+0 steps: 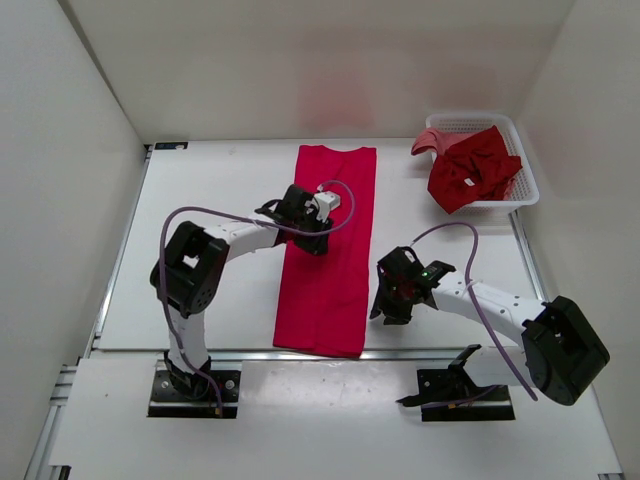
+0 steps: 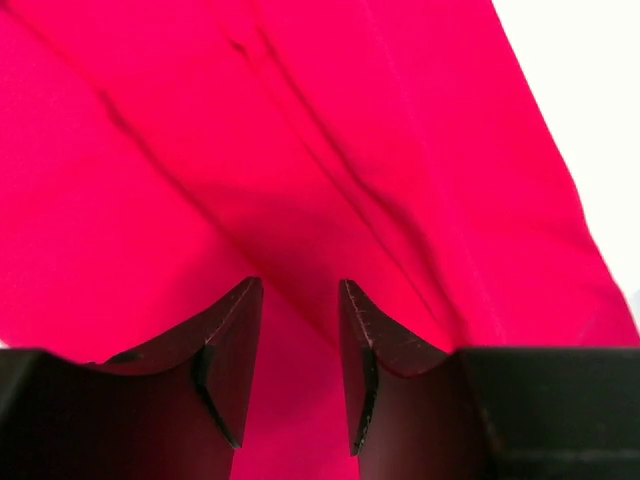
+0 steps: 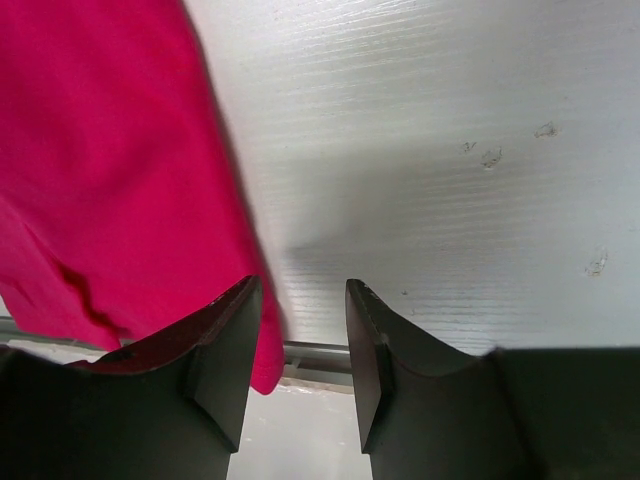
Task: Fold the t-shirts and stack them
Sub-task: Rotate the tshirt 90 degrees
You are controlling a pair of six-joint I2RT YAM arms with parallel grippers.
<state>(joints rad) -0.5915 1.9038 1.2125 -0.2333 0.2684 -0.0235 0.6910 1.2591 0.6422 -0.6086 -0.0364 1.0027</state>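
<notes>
Your white table (image 1: 220, 200) carries the bright pinkish-red t-shirt (image 1: 330, 270), folded into 1 long strip down its middle. Your left gripper (image 2: 300, 290) hangs over the cloth, jaws apart. Your right gripper (image 3: 300, 290), jaws also parted and empty, sits at the strip's near right edge. The dark crimson t-shirt (image 1: 470, 178) and salmon t-shirt (image 1: 430, 140) lie in the basket (image 1: 528, 188), far right.

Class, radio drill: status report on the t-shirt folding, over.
Both open: left gripper over bright red t-shirt, right gripper by its near right corner. In basket: other t-shirts. Nothing blocking.
</notes>
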